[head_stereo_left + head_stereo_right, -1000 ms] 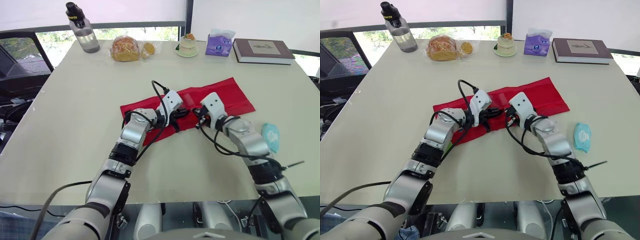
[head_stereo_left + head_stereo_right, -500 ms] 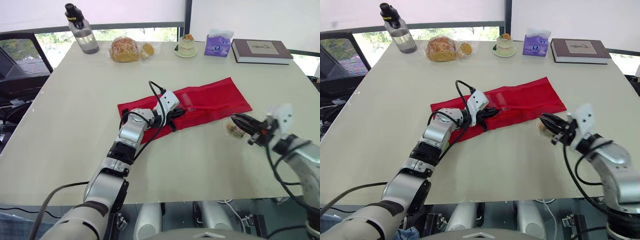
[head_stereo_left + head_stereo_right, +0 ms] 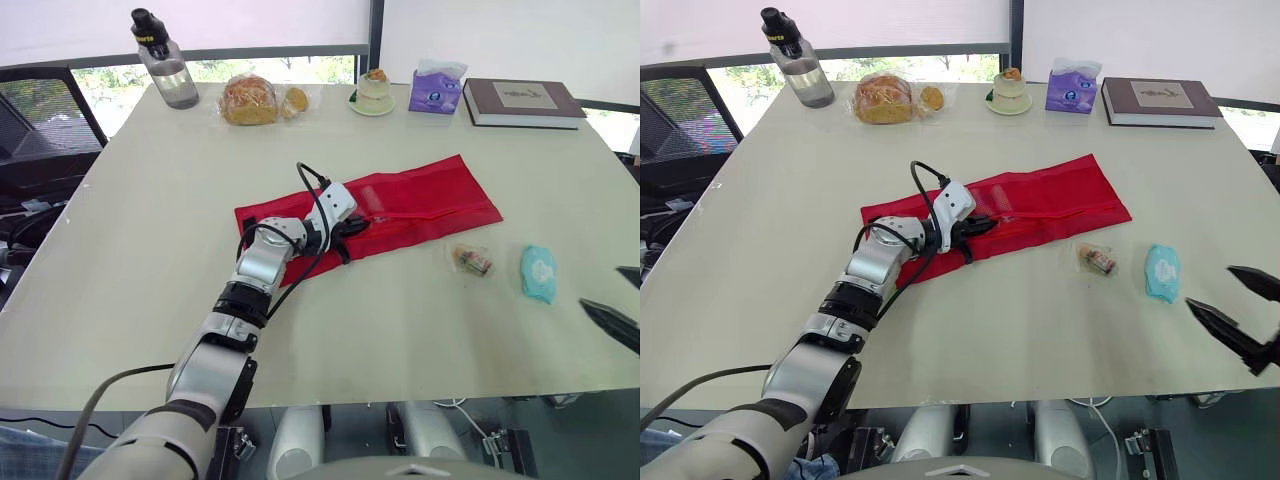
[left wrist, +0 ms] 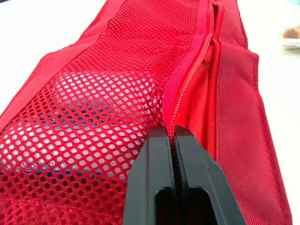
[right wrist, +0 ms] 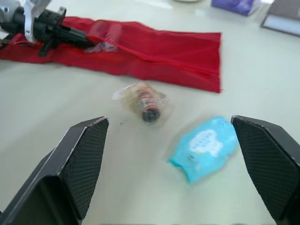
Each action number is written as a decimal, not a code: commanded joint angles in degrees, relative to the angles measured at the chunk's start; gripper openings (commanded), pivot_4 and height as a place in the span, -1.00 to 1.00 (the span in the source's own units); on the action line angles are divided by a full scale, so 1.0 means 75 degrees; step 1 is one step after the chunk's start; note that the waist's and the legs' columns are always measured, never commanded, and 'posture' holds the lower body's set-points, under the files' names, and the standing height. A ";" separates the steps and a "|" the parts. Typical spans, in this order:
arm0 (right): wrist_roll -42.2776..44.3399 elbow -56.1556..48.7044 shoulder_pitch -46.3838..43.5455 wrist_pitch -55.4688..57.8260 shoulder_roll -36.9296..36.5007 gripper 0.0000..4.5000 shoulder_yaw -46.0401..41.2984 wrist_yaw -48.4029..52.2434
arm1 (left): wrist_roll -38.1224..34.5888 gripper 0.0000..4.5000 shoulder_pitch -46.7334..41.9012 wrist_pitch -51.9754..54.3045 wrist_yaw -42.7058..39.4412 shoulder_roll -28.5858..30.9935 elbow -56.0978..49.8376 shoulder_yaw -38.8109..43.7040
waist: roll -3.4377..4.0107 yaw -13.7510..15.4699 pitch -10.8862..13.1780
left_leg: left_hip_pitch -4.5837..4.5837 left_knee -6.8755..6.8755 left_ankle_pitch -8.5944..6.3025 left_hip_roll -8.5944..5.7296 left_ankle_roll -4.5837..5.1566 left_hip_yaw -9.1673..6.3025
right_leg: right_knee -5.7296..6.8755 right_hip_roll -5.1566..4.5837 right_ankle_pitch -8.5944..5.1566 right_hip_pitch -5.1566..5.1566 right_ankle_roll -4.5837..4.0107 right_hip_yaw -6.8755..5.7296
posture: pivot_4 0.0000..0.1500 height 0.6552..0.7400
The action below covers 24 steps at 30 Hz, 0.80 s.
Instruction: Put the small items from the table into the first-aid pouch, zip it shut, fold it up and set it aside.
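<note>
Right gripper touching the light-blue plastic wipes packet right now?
Apart. Right eye view shows bare table between the open right gripper and the light-blue plastic wipes packet.

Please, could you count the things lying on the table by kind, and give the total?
Pouch: 1 (red pouch)
Small items outside it: 2 (wrapped vial, blue wipes pack)
Food: 2 (bag of bread, dessert cup)
Other: 3 (water bottle, tissue pack, book)
Total: 8

right pincer [image 3: 1209, 285]: withdrawn, open | wrapped item [image 3: 1098, 261]: now on table [image 3: 990, 330]
</note>
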 commanded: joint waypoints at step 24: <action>-0.1404 0.0563 -0.0713 -0.1262 -0.0714 0.97 0.2020 -0.0086 | 0.0012 -1.00 0.0042 0.0047 0.0025 0.0472 -0.0180 0.0209 | 0.0001 -0.0032 -0.0002 | 0.0005 -0.0007 0.0000 0.0001 0.0000 0.0002 | 0.0000 0.0002 -0.0002 -0.0001 -0.0002 0.0003 | 1.00 1.00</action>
